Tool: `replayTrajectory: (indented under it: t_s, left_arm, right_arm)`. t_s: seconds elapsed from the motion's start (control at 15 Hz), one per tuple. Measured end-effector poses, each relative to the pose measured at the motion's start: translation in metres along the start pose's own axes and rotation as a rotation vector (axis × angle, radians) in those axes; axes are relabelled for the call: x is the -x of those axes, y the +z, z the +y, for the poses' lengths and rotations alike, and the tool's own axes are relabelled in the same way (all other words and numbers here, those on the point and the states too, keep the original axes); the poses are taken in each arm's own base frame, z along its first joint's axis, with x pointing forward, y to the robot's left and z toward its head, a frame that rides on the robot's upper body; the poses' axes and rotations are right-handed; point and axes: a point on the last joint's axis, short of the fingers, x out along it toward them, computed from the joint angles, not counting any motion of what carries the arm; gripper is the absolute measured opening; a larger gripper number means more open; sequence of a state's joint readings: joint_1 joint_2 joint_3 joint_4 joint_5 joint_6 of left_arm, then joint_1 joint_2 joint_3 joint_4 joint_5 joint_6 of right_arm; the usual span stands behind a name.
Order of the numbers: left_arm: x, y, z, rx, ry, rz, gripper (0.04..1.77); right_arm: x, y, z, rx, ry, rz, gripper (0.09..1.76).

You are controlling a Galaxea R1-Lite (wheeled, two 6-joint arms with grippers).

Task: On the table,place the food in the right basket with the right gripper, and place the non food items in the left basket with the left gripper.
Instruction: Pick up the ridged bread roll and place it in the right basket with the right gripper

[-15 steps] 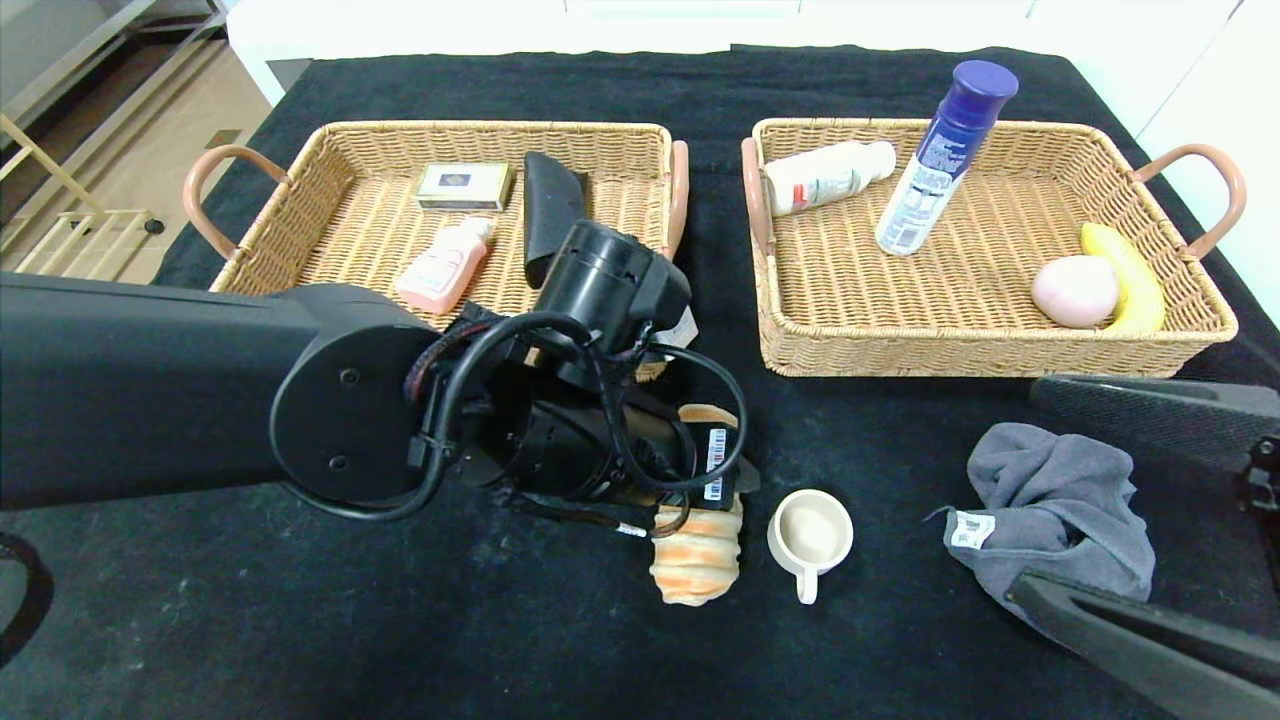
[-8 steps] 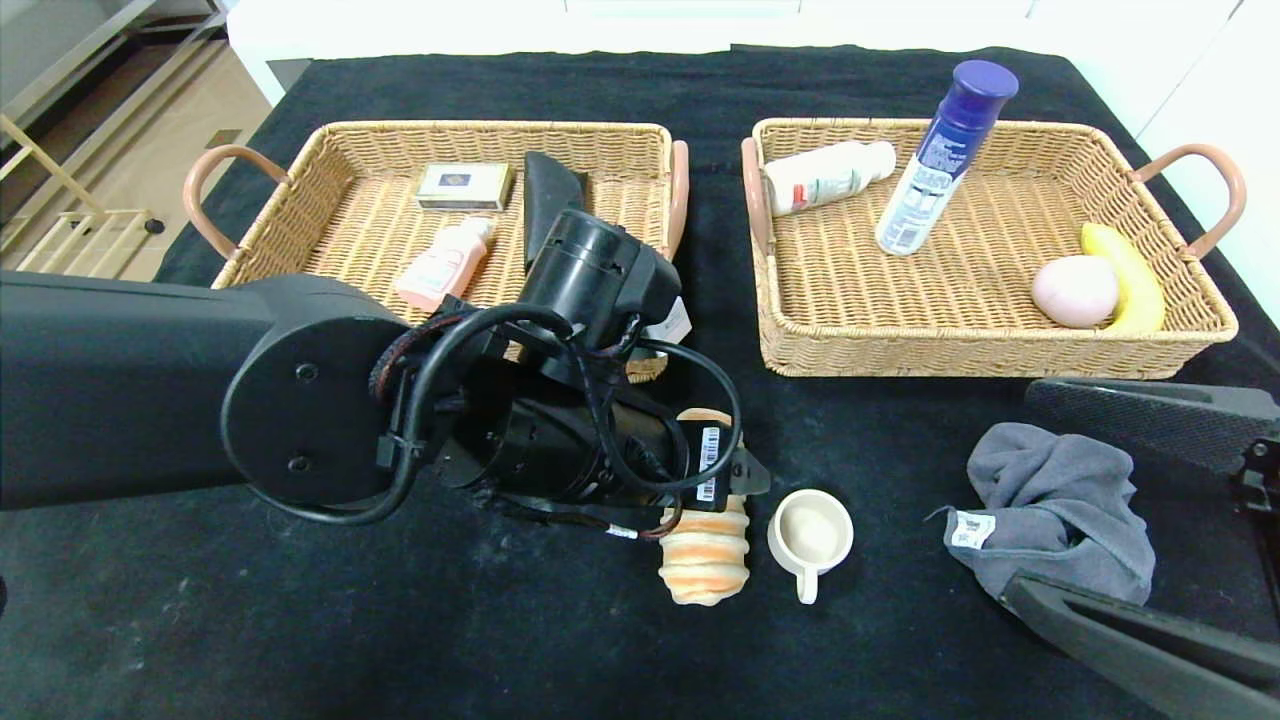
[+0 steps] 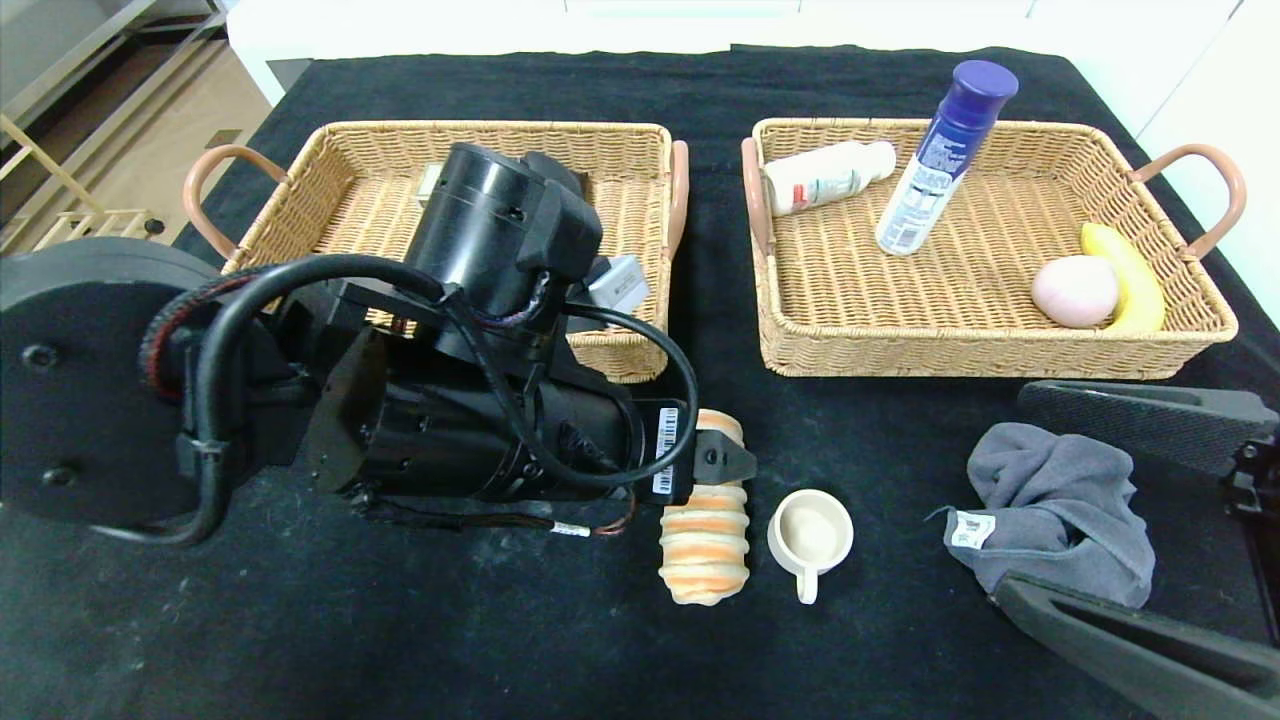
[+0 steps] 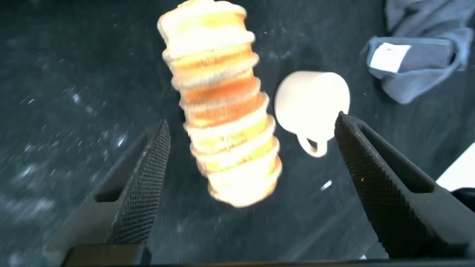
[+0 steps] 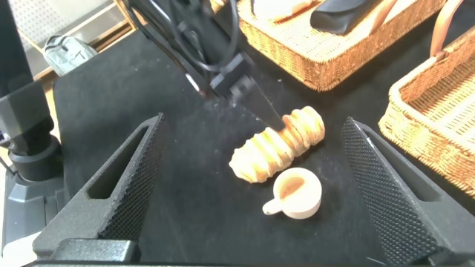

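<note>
Bread roll (image 3: 704, 540) lay on the table (image 3: 400, 620), cup (image 3: 810, 535) at its 3 o'clock, my left end effector (image 4: 245, 185) spread wide around it, right end effector (image 5: 260, 185) released.

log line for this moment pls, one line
left tool: open, above bread roll, not gripping | right tool: open, parked near grey cloth | cup: on table beside roll

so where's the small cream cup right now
In the head view the small cream ceramic cup sits on the black tablecloth in front of the baskets, between the ridged orange bread roll and the crumpled grey cloth.
</note>
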State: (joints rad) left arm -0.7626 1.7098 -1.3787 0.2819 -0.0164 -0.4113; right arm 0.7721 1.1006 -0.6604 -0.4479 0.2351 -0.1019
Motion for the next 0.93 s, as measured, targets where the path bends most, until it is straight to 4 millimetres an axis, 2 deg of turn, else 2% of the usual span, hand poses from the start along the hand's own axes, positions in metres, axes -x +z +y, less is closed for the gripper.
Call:
replayTrajectory:
  t_s: [0.33,0.53,0.73,0.93]
  left_arm:
    - [0.027,-0.005,0.004,-0.076,-0.004,-0.03,1.66]
    - [0.045,-0.016,0.012,-0.156,0.005,-0.038,1.68]
    - [0.061,-0.021,0.03,-0.209,0.025,-0.127,1.69]
    - [0.068,-0.032,0.054,-0.293,0.022,-0.25,1.7]
  right_arm:
    - [-0.002,-0.003,-0.001,-0.004,-0.006,0.015,1.71]
    - [-0.004,-0.004,-0.002,-0.006,-0.009,0.026,1.71]
    - [-0.005,-0.01,-0.002,-0.03,-0.005,0.097,1.71]
    - [-0.009,-0.01,-0.004,-0.035,-0.011,0.109,1.71]
